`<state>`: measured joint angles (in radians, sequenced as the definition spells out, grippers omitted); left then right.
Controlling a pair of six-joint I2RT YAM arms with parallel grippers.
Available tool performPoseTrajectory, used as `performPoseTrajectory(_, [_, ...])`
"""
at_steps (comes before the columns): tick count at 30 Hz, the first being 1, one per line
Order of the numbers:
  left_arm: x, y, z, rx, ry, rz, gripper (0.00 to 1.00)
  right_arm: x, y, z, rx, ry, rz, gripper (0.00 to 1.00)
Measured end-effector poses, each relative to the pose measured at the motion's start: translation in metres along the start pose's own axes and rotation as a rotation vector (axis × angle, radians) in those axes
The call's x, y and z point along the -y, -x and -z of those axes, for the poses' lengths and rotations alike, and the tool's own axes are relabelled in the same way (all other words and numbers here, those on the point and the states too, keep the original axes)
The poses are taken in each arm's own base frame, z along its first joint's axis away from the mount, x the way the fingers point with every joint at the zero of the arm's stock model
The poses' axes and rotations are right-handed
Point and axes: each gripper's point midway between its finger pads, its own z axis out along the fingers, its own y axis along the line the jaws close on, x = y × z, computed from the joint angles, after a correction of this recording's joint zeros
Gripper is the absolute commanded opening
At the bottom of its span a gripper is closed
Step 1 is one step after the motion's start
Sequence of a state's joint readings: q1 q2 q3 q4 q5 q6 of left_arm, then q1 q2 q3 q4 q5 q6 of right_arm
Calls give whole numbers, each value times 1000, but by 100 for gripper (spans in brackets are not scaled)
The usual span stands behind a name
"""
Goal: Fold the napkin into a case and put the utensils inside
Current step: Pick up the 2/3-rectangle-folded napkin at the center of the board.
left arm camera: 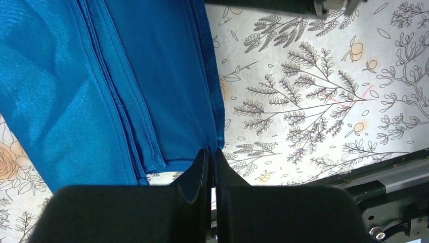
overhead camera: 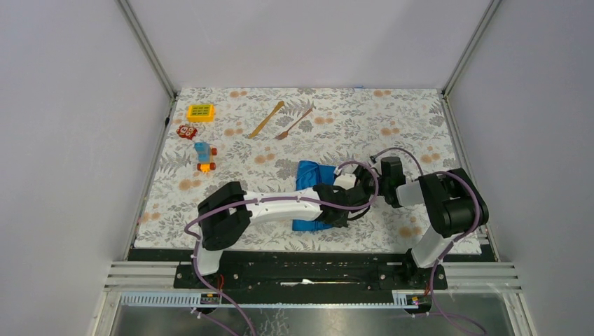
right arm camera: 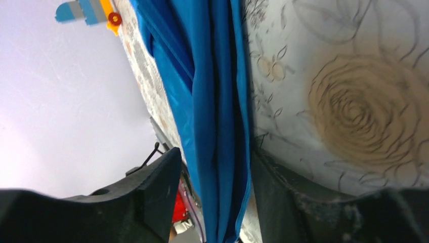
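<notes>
A floral tablecloth (overhead camera: 350, 126) covers the table. Near its far-left corner lie a yellow toy (overhead camera: 200, 112), a small red toy (overhead camera: 186, 131), perhaps a flower, and a blue-orange toy (overhead camera: 204, 157).

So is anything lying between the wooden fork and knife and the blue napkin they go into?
Nothing visible does. The fork and knife lie toward the far edge, with only bare tablecloth between them and the napkin. The three small toys sit off to the left, clear of that path.
</notes>
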<state>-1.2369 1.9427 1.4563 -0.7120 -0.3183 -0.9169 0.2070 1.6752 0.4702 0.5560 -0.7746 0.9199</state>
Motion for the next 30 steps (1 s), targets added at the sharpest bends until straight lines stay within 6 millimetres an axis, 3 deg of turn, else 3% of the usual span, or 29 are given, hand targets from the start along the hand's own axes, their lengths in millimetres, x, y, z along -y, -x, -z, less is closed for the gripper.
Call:
performPoseTrajectory(5, [0,-1,2,-4,-13,-1,0,5,12,-8,27,-26,3,40])
performPoseTrajectory(9, [4,-1,3,-1,-37,0,0,7,17,-11,40,-35,5,46])
performPoseTrajectory(13, [7,-1,4,-3,-52,-2,0,5,21,-12,48,-32,22,45])
performPoseTrajectory(19, [7,-2,4,4,-75,-5,0,7,24,-13,54,-36,44,0])
performPoseTrajectory(26, [11,-5,-1,-9,-123,9,1,12,25,-12,66,-66,56,0])
performPoseTrajectory(28, [15,-5,-2,-14,-148,17,9,13,26,-10,75,-90,72,0])
performPoseTrajectory(30, [21,-5,-3,-17,-182,26,37,14,28,-7,78,-117,95,0])
